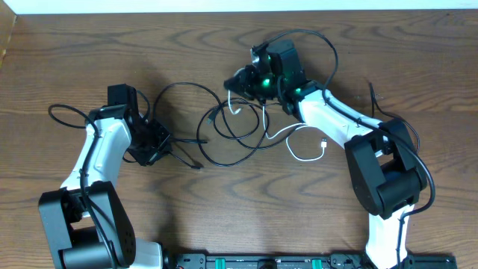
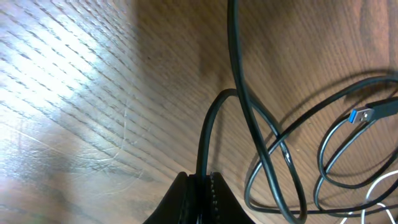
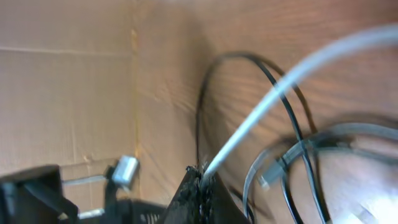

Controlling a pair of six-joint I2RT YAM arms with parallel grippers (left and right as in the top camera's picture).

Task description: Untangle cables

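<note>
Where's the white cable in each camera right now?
Overhead: white cable lies right of centre, trailing from the right end effector toward the table's front.
Left wrist: bottom-right corner, thin arcs only.
Right wrist: blurred diagonal from bottom centre to upper right.
Shared landmark: black cable loops beside it.

Left gripper (image 2: 200, 190): we see only its tips, pinched on a black cable (image 2: 206, 137); the bottom edge cuts off the rest.
Right gripper (image 3: 200, 183): cut off below too, its dark tips blurred where they clamp the white cable (image 3: 292, 81).
White cable: blurred in our right wrist view.
Plug (image 1: 324, 144): too small overhead for us to tell its type.
</note>
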